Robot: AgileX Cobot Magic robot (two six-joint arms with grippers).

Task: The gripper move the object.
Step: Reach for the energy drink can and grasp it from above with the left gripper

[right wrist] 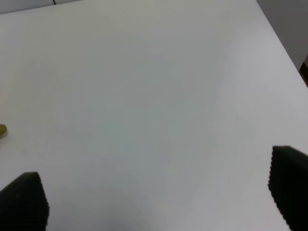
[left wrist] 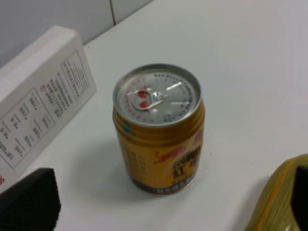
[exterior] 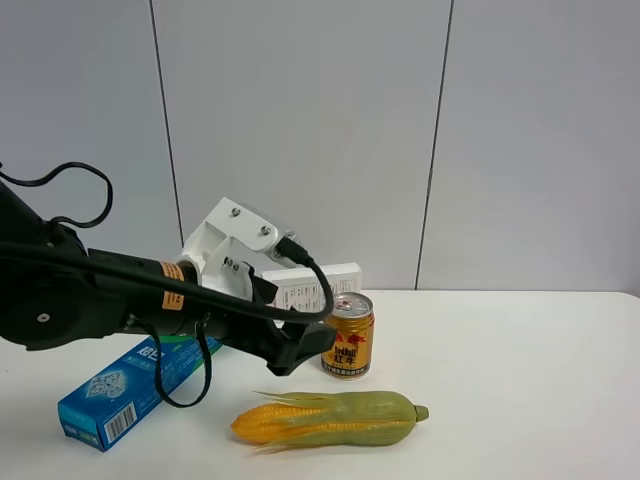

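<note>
The gold can (exterior: 348, 337) with the red bulls logo stands upright on the white table (exterior: 520, 360), its silver pull-tab top up. My left gripper (exterior: 305, 345) is just left of it, low over the table, and apart from it. In the left wrist view the can (left wrist: 159, 130) stands ahead between the two black fingertips (left wrist: 29, 199), jaws wide apart. My left gripper (left wrist: 163, 195) is open and empty. My right gripper (right wrist: 156, 192) is open over bare table; it does not show in the exterior high view.
A yellow-green corn cob (exterior: 330, 420) lies in front of the can; it also shows in the left wrist view (left wrist: 274, 202). A white box (exterior: 310, 285) stands behind the can, also in the left wrist view (left wrist: 38, 96). A blue box (exterior: 135, 385) lies under the left arm.
</note>
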